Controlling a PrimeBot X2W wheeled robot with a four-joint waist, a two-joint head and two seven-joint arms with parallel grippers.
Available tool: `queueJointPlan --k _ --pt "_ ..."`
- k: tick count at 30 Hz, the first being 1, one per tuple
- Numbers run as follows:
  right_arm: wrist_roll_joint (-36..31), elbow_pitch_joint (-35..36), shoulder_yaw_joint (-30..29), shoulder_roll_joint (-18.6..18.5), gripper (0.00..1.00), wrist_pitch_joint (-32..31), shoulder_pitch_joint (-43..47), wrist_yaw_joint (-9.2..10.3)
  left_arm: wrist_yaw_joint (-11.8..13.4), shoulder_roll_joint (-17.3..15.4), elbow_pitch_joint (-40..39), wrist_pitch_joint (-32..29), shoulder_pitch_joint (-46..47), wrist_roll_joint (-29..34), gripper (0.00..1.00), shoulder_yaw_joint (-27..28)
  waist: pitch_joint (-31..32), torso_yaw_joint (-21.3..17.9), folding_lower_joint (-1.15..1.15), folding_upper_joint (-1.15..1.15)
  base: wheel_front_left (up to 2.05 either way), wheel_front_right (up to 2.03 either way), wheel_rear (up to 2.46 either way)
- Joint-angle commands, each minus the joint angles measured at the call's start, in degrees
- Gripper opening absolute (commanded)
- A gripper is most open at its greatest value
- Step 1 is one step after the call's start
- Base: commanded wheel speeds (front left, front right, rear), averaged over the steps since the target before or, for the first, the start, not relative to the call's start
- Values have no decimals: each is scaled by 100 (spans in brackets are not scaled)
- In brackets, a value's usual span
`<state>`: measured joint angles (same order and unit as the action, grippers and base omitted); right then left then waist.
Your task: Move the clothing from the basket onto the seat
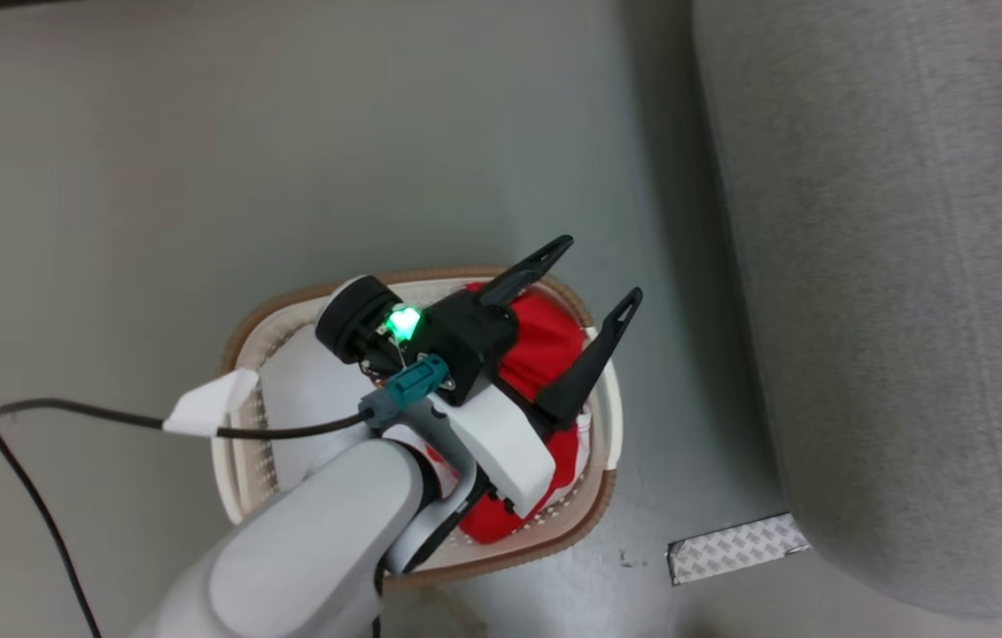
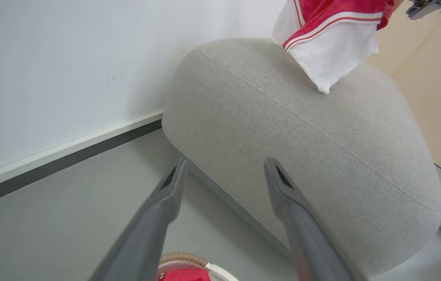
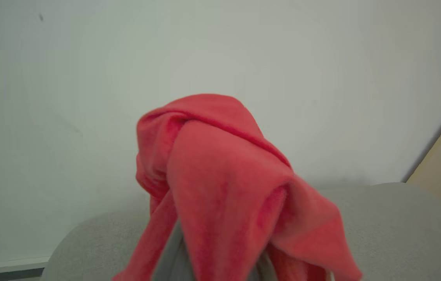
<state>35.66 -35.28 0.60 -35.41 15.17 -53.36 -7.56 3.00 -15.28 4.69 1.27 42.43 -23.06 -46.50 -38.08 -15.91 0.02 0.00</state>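
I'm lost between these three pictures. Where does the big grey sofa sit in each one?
Head view: the sofa runs down the right side.
Left wrist view: the sofa is the rounded grey bulk across the middle and right.
Right wrist view: the sofa lies along the bottom, behind the red clothing.
Shared landmark in the wrist views: the held red clothing, top right in left wrist, centre in right wrist.

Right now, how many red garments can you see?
2. One red garment lies in the basket; another hangs over the sofa. More may hide in the basket.
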Motion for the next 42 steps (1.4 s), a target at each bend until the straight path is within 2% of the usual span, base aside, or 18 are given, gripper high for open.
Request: queueJointPlan --k 1,3,6,9,10,11,12,13,20,26,38,42 --pt "-44 -151 128 -79 0 -5 -128 15 26 -45 -42 13 32 20 100 29 -163 147 -2 0 0 0 0" --pt "-12 -534 361 -190 0 -6 -339 15 69 -56 -71 26 8 -5 100 57 -244 208 -2 0 0 0 0" --pt "230 -1033 829 -287 0 -373 -592 15 117 -69 -81 84 -79 -46 100 76 -299 308 -2 0 0 0 0" --pt "593 -1422 1198 -427 0 -988 -787 15 153 -78 -71 161 -140 -86 100 95 -291 382 -2 0 0 0 0" --pt "677 -1515 1345 -445 3 -1241 -809 15 169 -79 -54 173 -159 -100 100 100 -274 394 -2 0 0 0 0" --pt "724 -1574 1530 -481 26 -1474 -834 15 176 -77 -34 191 -171 -120 100 100 -252 405 -2 0 0 0 0" --pt "780 -1623 1673 -536 45 -1654 -872 15 176 -77 -16 204 -187 -138 100 103 -225 412 -2 0 0 0 0" --pt "838 -1644 1795 -577 100 -1771 -922 15 180 -73 12 214 -199 -145 100 105 -199 415 -2 0 0 0 0" --pt "1106 -1715 2519 -640 100 -1968 -842 15 184 -29 166 346 -276 -185 100 95 131 400 -2 0 0 0 0" --pt "1340 -1673 3115 -790 100 -1962 -503 15 197 14 393 573 -487 -357 100 151 733 296 -2 0 0 0 0" --pt "1723 -1009 3939 -1139 100 -1213 75 15 261 -35 712 1074 -1079 -841 100 462 2176 226 -2 0 0 0 0" --pt "1882 -655 4073 -1097 100 -902 205 15 302 -45 703 1167 -1279 -910 100 528 2586 291 -2 0 0 0 0"
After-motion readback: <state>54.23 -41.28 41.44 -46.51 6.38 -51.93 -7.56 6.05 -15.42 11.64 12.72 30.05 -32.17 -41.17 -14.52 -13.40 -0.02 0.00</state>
